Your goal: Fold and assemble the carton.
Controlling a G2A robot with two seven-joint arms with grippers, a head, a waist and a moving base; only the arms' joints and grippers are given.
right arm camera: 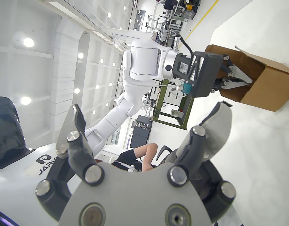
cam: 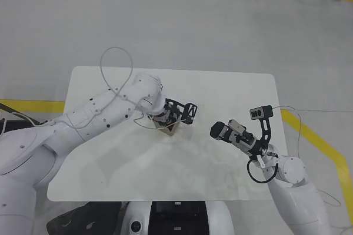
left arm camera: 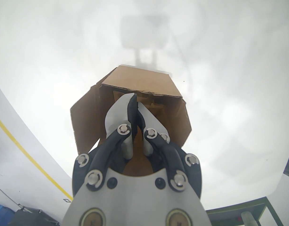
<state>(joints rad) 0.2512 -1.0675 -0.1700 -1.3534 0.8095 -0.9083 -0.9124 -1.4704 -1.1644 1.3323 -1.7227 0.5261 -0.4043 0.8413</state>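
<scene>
Nearest the robot, at the lower right of the top view, the right tool (right arm camera: 149,106) hung over the table (cam: 223,88) with its fingers spread wide and nothing between them. It pointed toward the carton and looked parked as a free hand, ready to press a flap once the box was steadied. A bare stretch of table lay between it and the work.

Farther up, just left of the frame's centre, the carton (cam: 168,126) rested on the table. It was a small brown box with one end open toward the left tool and its flaps splayed outward. The left tool (left arm camera: 134,98) reached into that open end with its fingers drawn narrow and the tips nearly meeting. Cardboard showed between them lower down, but it seemed to reach inside the carton without pinching a panel, probably to hold the box still and keep its mouth open.

Whether the far end was closed could not be told. The open end's flaps were not yet folded in, so assembly seemed only partly done.
</scene>
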